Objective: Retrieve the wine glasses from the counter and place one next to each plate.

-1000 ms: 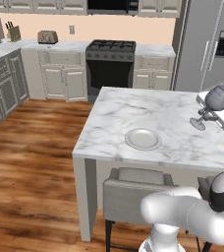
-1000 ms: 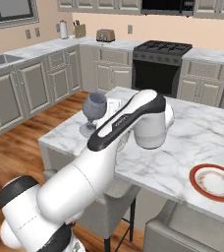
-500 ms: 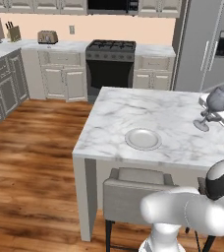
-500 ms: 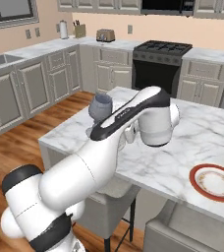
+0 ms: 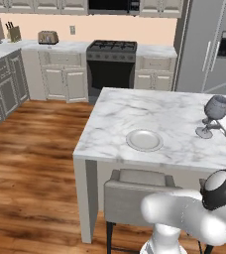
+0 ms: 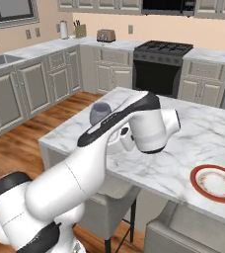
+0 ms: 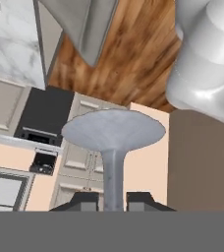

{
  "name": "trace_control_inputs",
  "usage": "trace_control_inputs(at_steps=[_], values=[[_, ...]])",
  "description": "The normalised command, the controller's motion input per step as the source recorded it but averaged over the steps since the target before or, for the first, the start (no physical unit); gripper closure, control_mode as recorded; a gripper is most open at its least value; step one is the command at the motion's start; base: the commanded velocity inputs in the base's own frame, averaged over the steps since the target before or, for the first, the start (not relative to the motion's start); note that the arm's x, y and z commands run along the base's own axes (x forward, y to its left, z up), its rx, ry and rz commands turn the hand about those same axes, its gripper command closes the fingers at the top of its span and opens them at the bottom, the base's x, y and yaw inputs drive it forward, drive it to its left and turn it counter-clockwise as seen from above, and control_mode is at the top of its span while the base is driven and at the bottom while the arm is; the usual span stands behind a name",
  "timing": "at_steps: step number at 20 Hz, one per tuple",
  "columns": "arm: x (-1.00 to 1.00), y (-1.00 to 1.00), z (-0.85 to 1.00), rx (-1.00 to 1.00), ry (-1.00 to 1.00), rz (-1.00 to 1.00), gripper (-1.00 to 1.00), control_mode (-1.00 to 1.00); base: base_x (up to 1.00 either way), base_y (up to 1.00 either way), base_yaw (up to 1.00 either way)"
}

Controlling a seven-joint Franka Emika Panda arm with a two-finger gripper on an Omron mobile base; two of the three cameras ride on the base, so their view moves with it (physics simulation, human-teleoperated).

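We see the marble-topped island [image 5: 149,116], white with grey veins. A plain pale grey-white plate [image 5: 144,140] lies on it near the front edge, towards the front left corner. A plate with a red-orange rim [image 6: 216,182] lies close to the same front edge, nearer the right end, well apart from the pale one.

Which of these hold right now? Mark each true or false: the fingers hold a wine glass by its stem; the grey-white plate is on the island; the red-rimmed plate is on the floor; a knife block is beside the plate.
1. The fingers clamp a wine glass by its stem. True.
2. The grey-white plate lies on the island. True.
3. The red-rimmed plate is on the floor. False: it lies on the island.
4. A knife block sits beside the grey-white plate. False: the marble around it is bare.
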Motion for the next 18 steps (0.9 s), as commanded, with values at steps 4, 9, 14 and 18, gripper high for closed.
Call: trace_control_inputs(at_steps=[4,9,14,18], values=[[0.03,-0.25,-0.28,0.02,0.0,-0.08,1.0,-1.0,0.0,0.0,0.0],[0.25,-0.04,-0.29,0.0,0.0,-0.05,1.0,-1.0,0.0,0.0,0.0],[0.33,-0.27,-0.23,0.0,0.0,-0.02,1.0,-1.0,0.0,0.0,0.0],[0.42,-0.15,-0.34,0.0,0.01,0.0,1.0,-1.0,0.0,0.0,0.0]])
